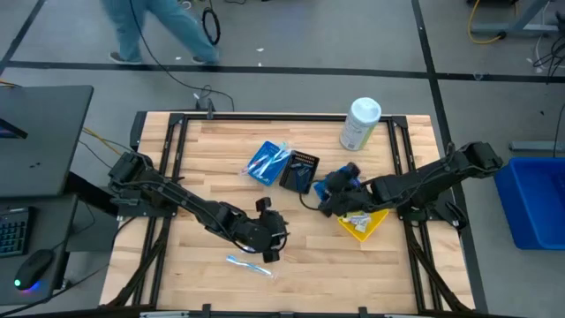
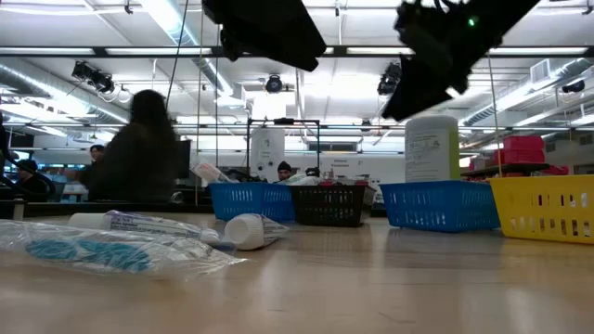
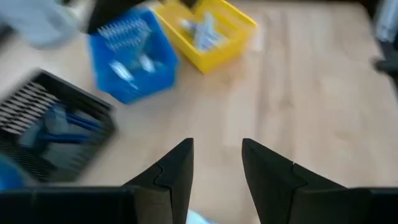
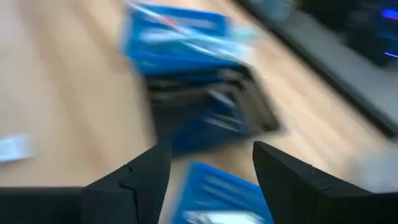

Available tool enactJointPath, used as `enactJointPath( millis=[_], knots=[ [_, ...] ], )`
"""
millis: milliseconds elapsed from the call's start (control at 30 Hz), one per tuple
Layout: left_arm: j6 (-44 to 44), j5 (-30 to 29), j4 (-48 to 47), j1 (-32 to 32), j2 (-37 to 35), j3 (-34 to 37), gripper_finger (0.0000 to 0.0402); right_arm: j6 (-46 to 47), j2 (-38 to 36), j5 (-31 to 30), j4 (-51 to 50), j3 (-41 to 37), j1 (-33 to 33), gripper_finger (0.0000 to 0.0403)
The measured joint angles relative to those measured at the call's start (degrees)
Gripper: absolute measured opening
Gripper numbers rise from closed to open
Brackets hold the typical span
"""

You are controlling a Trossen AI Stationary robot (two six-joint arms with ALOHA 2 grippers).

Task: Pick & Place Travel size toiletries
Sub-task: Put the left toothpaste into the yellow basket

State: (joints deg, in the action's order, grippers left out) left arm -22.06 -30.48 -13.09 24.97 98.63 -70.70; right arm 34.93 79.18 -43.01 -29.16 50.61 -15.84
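A toothbrush in clear wrap [image 1: 249, 263] lies flat on the wood near the table's near edge. In the low view it shows as the wrapped toothbrush [image 2: 93, 250], with a white toothpaste tube [image 2: 186, 227] lying beside it. My left gripper [image 1: 272, 242] hovers open just to the far right of the wrap; in its wrist view, my left gripper [image 3: 217, 168] is open over bare wood. My right gripper [image 1: 332, 191] is open above a blue tray [image 1: 342, 182]; the trays show blurred in its own view.
A blue tray of wrapped toothbrushes [image 1: 267, 162], a black tray [image 1: 300, 170] and a yellow tray [image 1: 364, 223] sit in the table's middle. A white canister [image 1: 360, 124] stands near the far edge. A person walks beyond the table. There is bare wood at the near left.
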Motion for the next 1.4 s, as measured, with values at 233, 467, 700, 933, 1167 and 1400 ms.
enactJointPath(
  millis=[233, 467, 700, 933, 1167, 1400],
  knots=[
    [-8.5, 11.6, -1.4, 0.1, 0.0, 3.1, 0.0143, -17.3, 0.2, 20.2, 25.5, -3.3, 0.0, 0.0226],
    [-11.6, 20.8, -2.9, 1.7, 0.0, 9.2, 0.0143, -20.8, 0.5, 34.2, 39.8, -8.4, -0.1, 0.0208],
    [-12.9, 21.5, -2.3, 3.8, 0.0, 14.6, 0.0143, -19.2, 0.5, 34.1, 41.9, -12.5, -0.4, 0.0204],
    [-14.5, 21.3, -2.0, 5.5, 0.0, 18.1, 0.0143, -17.8, 0.5, 34.2, 44.1, -14.1, -0.3, 0.0218],
    [-14.7, 21.3, 1.3, 6.2, -0.1, 22.0, 0.0142, -17.8, 0.5, 34.2, 45.1, -14.3, -0.4, 0.0229],
    [-13.7, 20.3, 2.0, 6.3, -0.1, 22.5, 0.0108, -17.8, 0.5, 34.2, 45.4, -14.3, -0.4, 0.0234]
  ],
)
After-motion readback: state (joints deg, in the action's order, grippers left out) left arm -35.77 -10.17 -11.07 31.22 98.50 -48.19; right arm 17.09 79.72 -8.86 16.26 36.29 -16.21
